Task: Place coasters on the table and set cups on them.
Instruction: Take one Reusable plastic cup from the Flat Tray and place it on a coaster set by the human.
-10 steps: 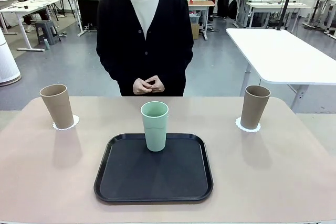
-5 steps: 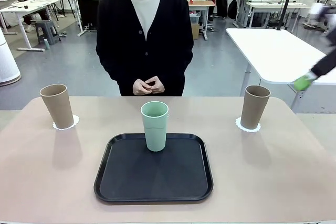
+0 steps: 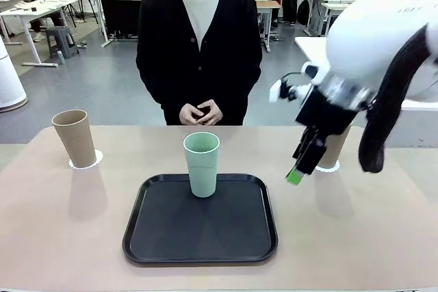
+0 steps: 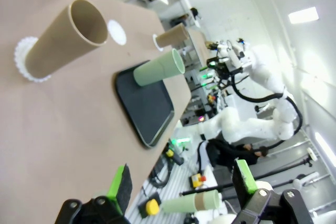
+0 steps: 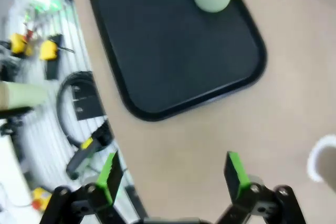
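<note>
Front view shows two tan cups point(image 3: 74, 138) standing on coasters point(image 3: 95, 161); the mint cup point(image 3: 202, 164) sits on the tray point(image 3: 198, 237). Right gripper point(image 3: 298, 169) hangs wide, empty.

Mint-green cup point(image 3: 202, 163), tan-brown cup point(image 3: 74, 137) at nine o'clock, white lace-edged coaster point(image 3: 98, 159), black tray point(image 3: 200, 237), beige tabletop point(image 3: 356, 237), green-padded black right claw point(image 5: 170, 174)
</note>
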